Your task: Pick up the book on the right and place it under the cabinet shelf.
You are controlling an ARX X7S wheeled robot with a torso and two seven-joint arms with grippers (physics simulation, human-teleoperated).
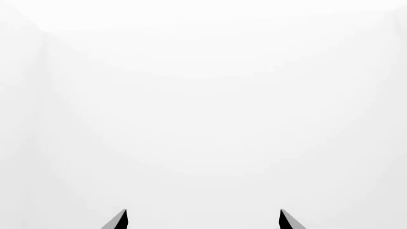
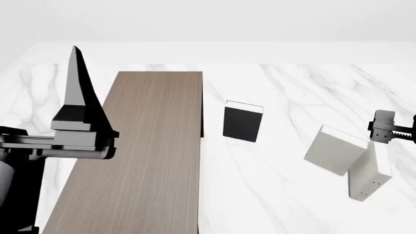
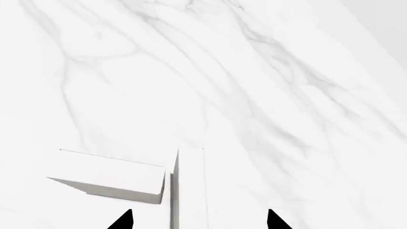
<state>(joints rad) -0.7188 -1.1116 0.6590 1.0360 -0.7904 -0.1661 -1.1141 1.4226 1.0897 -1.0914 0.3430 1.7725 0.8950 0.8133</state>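
now | right gripper [image 3: 198, 220] open, empty, straddling the book [image 3: 188, 191] | long axis runs away from claw | left gripper [image 1: 202, 220] open, idle

The counter [image 2: 293, 87] is white marble with thin grey veins running slantwise. The cabinet shelf [image 2: 143, 156], left of centre in the head view, is dark brown with fine lengthwise wood grain. At mid-frame the black-covered book [image 2: 242, 124] shows a white strip of page edges along its top. At lower right, the book [image 2: 371, 170] is plain off-white, and the pale book [image 2: 332, 150] leaning against it looks perhaps slightly greyer. The left claw [image 2: 78, 97] is grey and black; the right claw [image 3: 200, 220] has black tips.
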